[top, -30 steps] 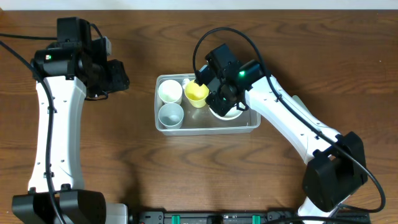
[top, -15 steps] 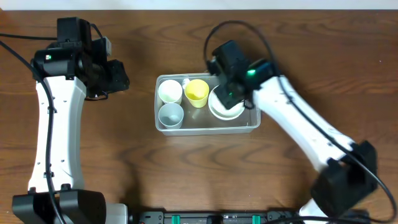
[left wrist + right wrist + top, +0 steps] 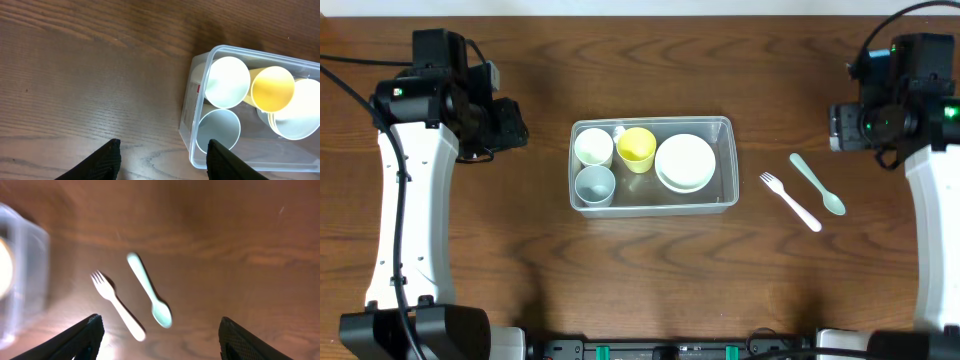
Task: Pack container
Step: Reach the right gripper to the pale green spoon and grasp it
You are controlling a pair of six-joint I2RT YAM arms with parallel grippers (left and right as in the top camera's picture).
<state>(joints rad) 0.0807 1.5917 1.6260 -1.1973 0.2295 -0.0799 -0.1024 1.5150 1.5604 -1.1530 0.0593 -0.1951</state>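
Clear container [image 3: 724, 160] sits abt mid-table, long side running left to right, lid off. Inside, the white cup [image 3: 593, 147] is in the far-left corner and the grey cup [image 3: 595, 184] in the near-left corner, right beside it. The yellow cup [image 3: 637, 148] is next to the white one along the far wall. A white bowl [image 3: 685, 162] fills most of the right half; it looks like a stack, can't tell how many.

On the bare table [image 3: 520, 260] to the right of the container, not touching it, are a white fork [image 3: 790, 200] and a pale green spoon [image 3: 817, 183]. They lie side by side at an angle, fork closer to the tub.

Left pincer [image 3: 162, 156] hangs over the table to the left of the container, fingers apart w/ nothing between them. Right pincer [image 3: 161, 337] is way out on the right past the cutlery, spread wide and empty. That wrist pic is blurry tho.
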